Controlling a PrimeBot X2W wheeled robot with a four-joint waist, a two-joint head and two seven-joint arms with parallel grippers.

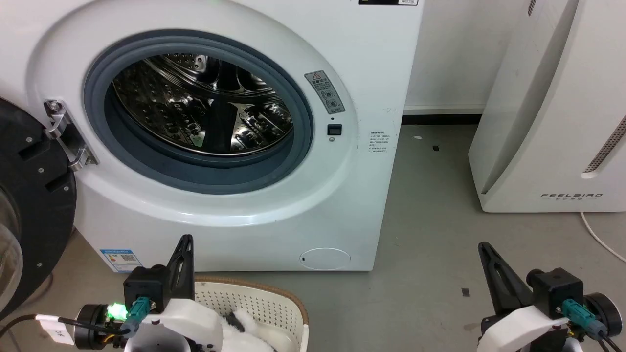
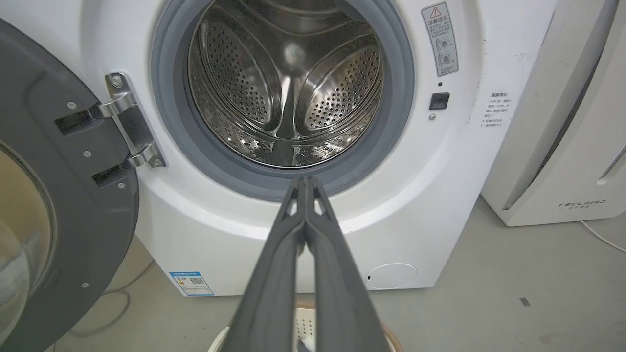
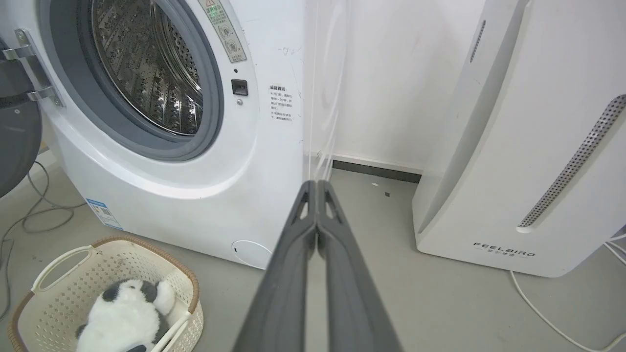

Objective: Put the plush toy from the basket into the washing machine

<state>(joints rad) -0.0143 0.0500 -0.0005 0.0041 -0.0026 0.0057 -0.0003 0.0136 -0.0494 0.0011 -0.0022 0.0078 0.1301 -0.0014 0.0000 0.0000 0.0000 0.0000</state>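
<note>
Floor: a smooth grey floor is seen, with a few small dark marks scattered over it.
Wall: a white wall is met at its foot by a dark skirting strip.
Washer: the washing machine is stood on the floor. Its dark door is swung wide to the left on a metal hinge, and the grey rubber ring and perforated drum are laid bare.
Neighbour: a white slanted FEELBIRD unit is set to the right, with a strip of floor between. A pale cable is trailed beside it.
Basket: the basket is placed just before the washer's lower front.
Toy: the plush toy is found lying inside the basket, against one side.
Left: the left gripper is held above the basket and pointed at the port, fingers pressed together on nothing.
Right: the right gripper is held over bare floor, fingers clenched tip to tip and gripping nothing.
</note>
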